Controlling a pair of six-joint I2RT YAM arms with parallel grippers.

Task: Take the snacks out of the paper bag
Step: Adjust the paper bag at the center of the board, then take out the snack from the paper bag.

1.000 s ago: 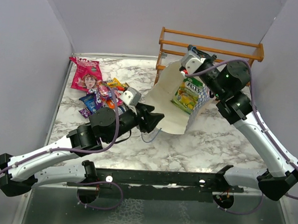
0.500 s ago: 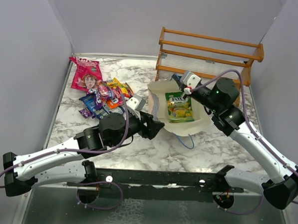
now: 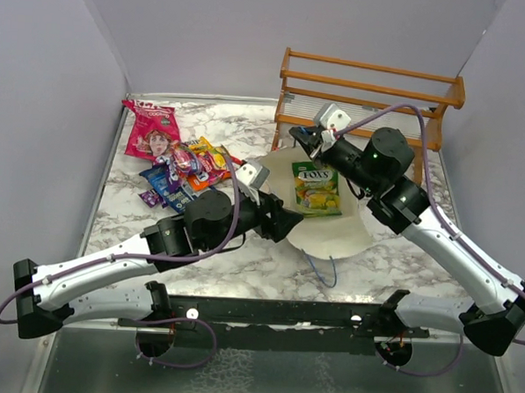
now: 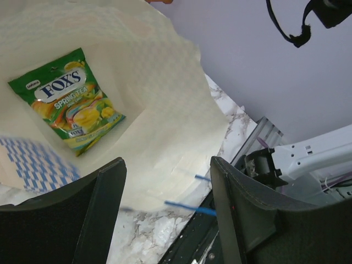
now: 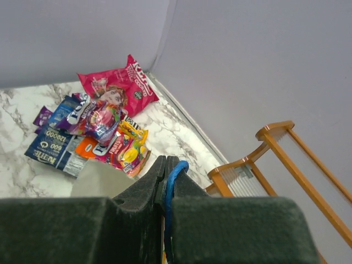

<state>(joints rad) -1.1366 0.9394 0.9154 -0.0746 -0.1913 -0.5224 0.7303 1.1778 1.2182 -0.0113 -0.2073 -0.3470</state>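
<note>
Marble counter (image 3: pixel 401 248) with a wooden rack (image 3: pixel 374 83) at its far right edge. The paper bag (image 3: pixel 331 231) hangs in front of the rack, right of centre, its mouth gaping so that the cream inside faces up; a patch of blue-and-white check shows in the left wrist view.

The left gripper (image 3: pixel 287 224) is at the bag's near-left rim, fingers (image 4: pixel 110 209) spread wide and holding nothing. The right gripper (image 3: pixel 303 137) is at the bag's far rim, fingers (image 5: pixel 148 192) pressed together on a blue cord handle (image 5: pixel 175 170).

The pink-red bag (image 3: pixel 153 131) lies flat at the far left of the counter. A heap of small packets (image 3: pixel 185 170) lies just beside it, outside the paper bag. One green-yellow packet (image 3: pixel 317 188) lies flat inside the paper bag. A second cord handle (image 3: pixel 324 275) dangles at the bag's near edge.
</note>
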